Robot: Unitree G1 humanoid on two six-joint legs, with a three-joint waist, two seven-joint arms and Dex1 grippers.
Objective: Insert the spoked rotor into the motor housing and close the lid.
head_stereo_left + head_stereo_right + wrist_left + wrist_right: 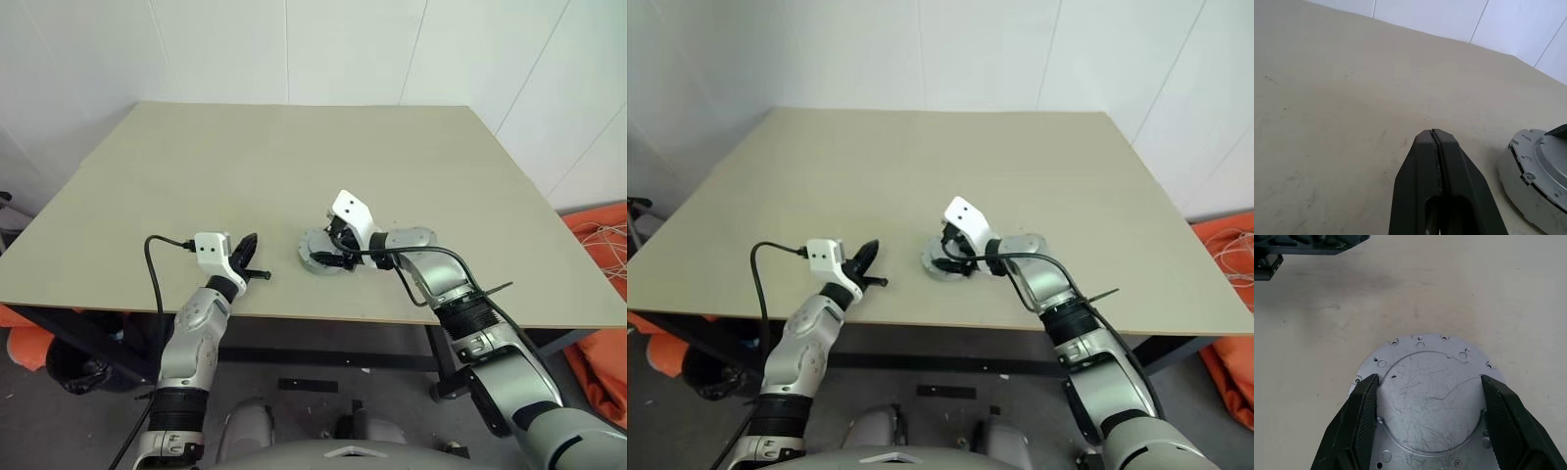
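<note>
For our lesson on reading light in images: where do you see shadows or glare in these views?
Left eye view: soft, even light, no hard shadows on the table. Right wrist view: the motor housing has a dull sheen that shows its scratches, no harsh glare; a dim shadow patch lies on the table beyond it. Left wrist view: the left gripper, shut, looks matte, without highlights.

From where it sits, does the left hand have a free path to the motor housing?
Probably yes: bare table lies between the shut left hand and the motor housing. The right hand already straddles it, so they might crowd.
</note>
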